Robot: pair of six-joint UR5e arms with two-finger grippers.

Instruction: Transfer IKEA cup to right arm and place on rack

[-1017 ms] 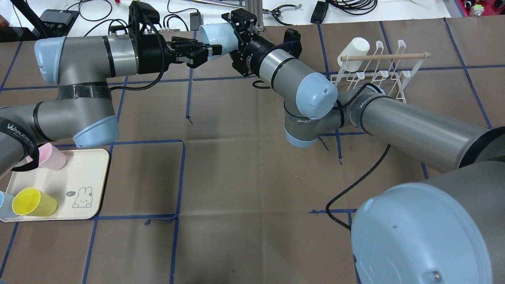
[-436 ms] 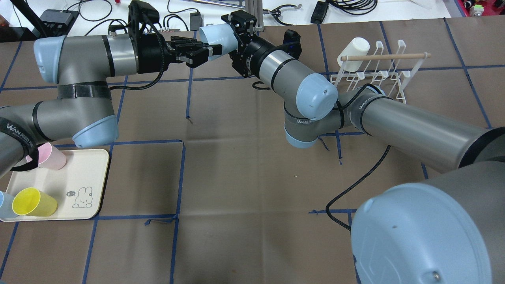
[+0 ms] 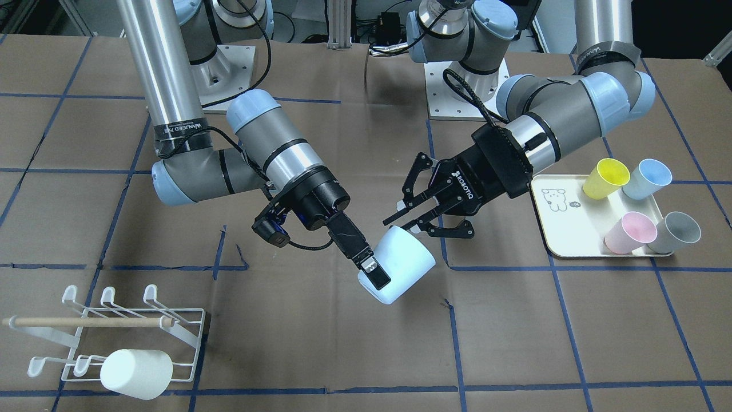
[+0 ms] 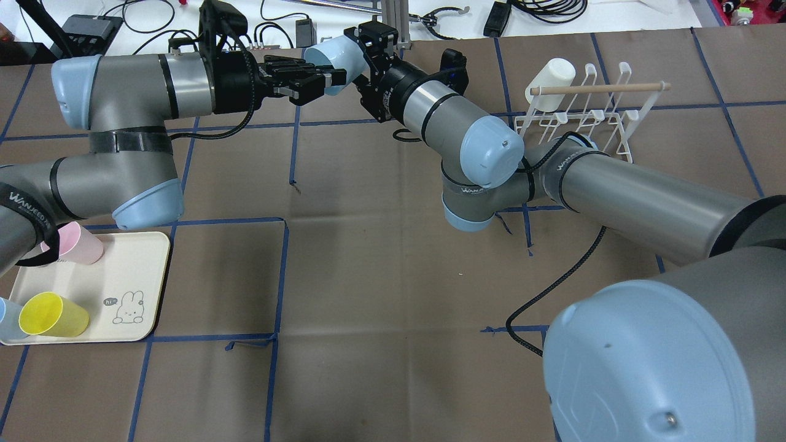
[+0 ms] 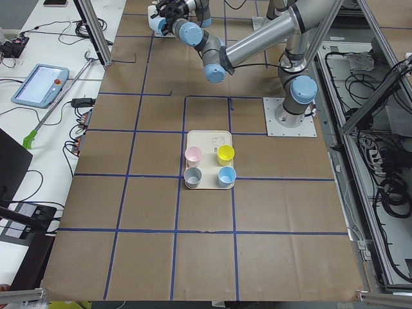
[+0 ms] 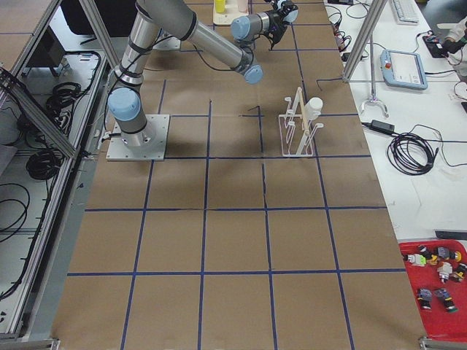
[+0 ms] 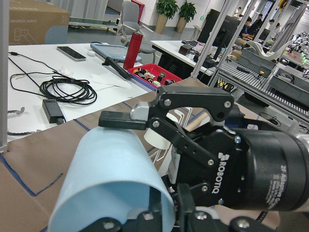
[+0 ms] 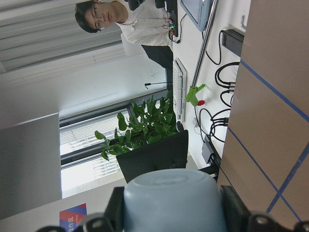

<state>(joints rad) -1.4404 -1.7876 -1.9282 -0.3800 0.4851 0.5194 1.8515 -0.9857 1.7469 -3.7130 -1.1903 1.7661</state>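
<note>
The IKEA cup is pale blue and hangs tilted above the table's middle. My right gripper, narrow and black, is open around its base end. The cup's open rim points at my left gripper, the ROBOTIQ one, which is nearly shut with its fingers at the rim. From overhead the cup lies between the left gripper and the right gripper. The cup fills the lower left wrist view. The white wire rack with its wooden dowel stands near the table edge on the right arm's side.
A white cup hangs on the rack. The cream tray on the left arm's side holds a yellow cup, a blue cup, a pink cup and a grey cup. A person shows in the right wrist view.
The right gripper has shifted the cup slightly left and turned it. The left arm has hardly moved.
</note>
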